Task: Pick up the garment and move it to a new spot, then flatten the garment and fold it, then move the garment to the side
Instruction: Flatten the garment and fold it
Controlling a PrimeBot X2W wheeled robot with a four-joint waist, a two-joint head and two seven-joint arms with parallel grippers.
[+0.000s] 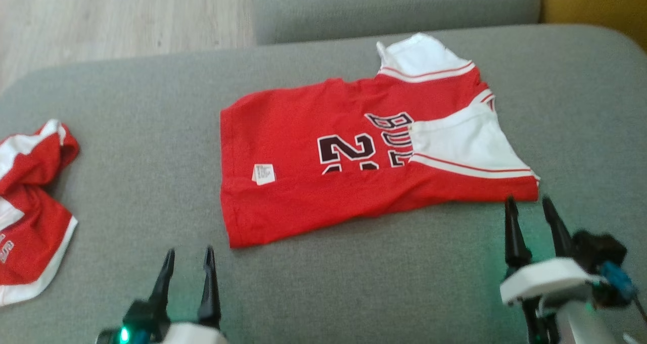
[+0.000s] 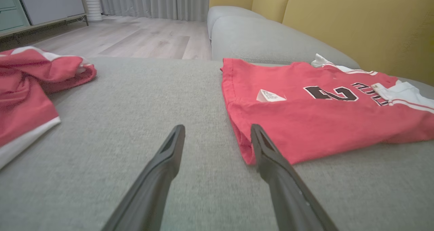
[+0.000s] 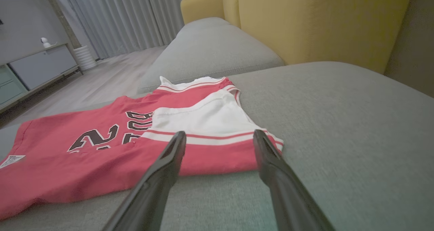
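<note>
A red and white jersey, the garment (image 1: 323,182), lies folded lengthwise on the grey couch seat (image 1: 151,91), with dark lettering and a small white label showing. In the left wrist view the garment (image 2: 322,122) has its hem corner beside the right fingertip. The right wrist view has the garment (image 3: 135,149) with its white sleeve end just beyond the fingertips. My left gripper (image 1: 188,255) stands open just short of the garment's near left corner, holding nothing. My right gripper (image 1: 529,202) stands open at the near right corner, also with nothing between its fingers.
A second red and white garment (image 1: 30,207) lies crumpled at the seat's left edge. Behind are a grey cushion (image 1: 394,5), a yellow backrest (image 3: 322,24) and wood floor (image 1: 116,15). A cabinet (image 3: 37,68) stands by the curtains.
</note>
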